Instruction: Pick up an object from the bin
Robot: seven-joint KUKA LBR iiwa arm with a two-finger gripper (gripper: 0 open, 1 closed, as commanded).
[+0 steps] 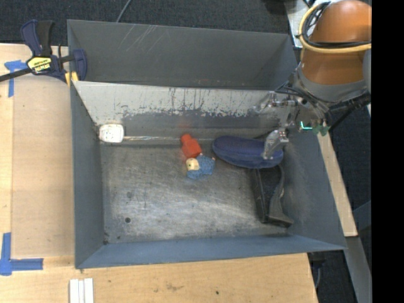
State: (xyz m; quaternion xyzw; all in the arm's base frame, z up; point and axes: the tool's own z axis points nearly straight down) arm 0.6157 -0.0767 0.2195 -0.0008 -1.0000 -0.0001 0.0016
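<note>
A grey metal bin [189, 55] is seen from above, with the robot arm entering from the right. The gripper [273, 145] hangs low near the bin's right wall, towards the back. Its tip is at the right end of a dark blue oval thing [243, 151]. Whether the gripper is spread or pressed together cannot be told, and no grasp is visible.

The dark blue oval thing lies flat on the floor, right of centre and close to the back wall. It looks like padded fabric, so it is probably light, soft and likely to sag when lifted. Its raised right edge seems the best place to pinch it, since the broad flat top offers little to grip.

Just in front of it, along the right wall, lies a black wedge-shaped thing [271, 197]. Near the floor's middle sit a small red piece [189, 145] and a pale blue scrap [202, 168]. A white-headed stick [112, 133] rests at the back left corner.
</note>
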